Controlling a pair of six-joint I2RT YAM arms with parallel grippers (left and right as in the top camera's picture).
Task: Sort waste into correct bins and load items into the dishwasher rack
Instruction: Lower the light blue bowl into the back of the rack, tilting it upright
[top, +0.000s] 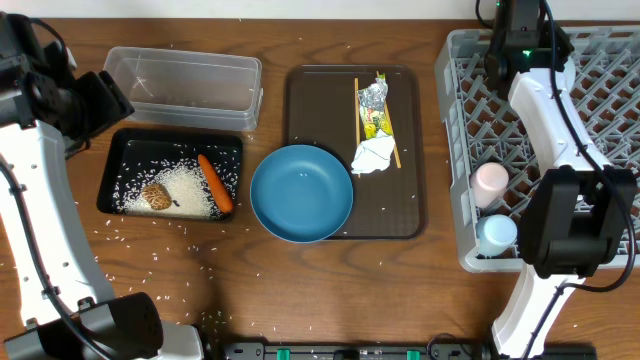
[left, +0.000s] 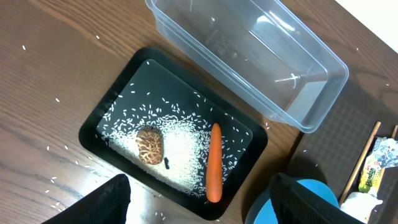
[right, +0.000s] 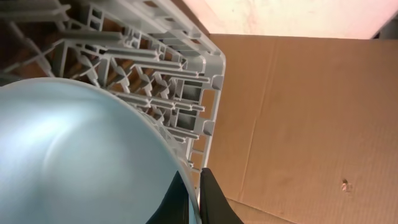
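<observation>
My left gripper (left: 202, 186) is open and empty, high above the black tray (left: 99, 121), which holds loose white rice (left: 180, 149), a brown food lump (left: 150, 145) and an orange carrot (left: 214, 163). The clear tub (top: 180, 80) stands behind it. My right gripper (right: 196, 196) is shut on the rim of the small light-blue bowl (right: 74, 155) over a corner of the grey dishwasher rack (top: 455, 150). A pink cup (top: 490, 182) and a light-blue cup (top: 497, 233) sit in the rack. The large blue bowl (top: 301, 193) overlaps the brown tray's front left corner.
The brown serving tray (top: 310, 100) holds the wooden chopsticks (top: 357, 110), the yellow-green foil wrapper (top: 374, 110) and the crumpled tissue (top: 373, 156). Rice grains are scattered on the wooden table around the bins. Brown cardboard (right: 311, 112) lies beyond the rack's edge.
</observation>
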